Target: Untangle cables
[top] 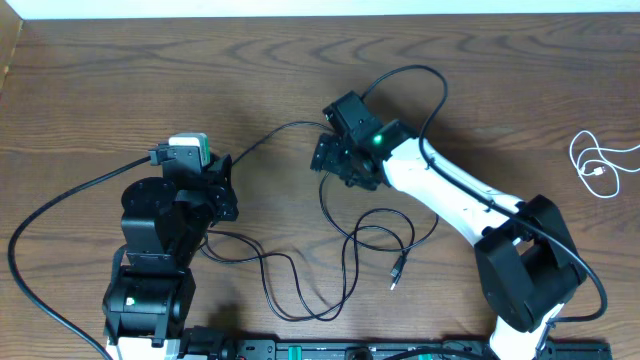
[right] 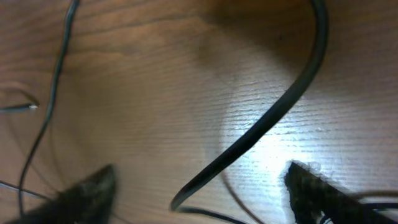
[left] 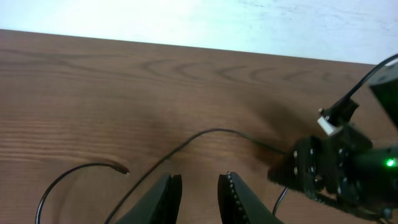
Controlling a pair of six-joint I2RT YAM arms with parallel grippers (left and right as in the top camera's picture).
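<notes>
Right claw (top: pixel 330 165) over black cables (top: pixel 344 262) sprawled left-right, plug (top: pixel 396 275) facing robot.

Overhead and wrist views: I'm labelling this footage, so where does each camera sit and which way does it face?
Overhead: above the table, looking straight down; both arms, black cables and white cable show.
Left wrist: on the left arm, facing across the wood toward the pale far edge; left fingers at bottom.
Right wrist: low over the wood, facing down; blurred right fingers in the lower corners.
Shared: overhead and left wrist both show the right arm.
</notes>
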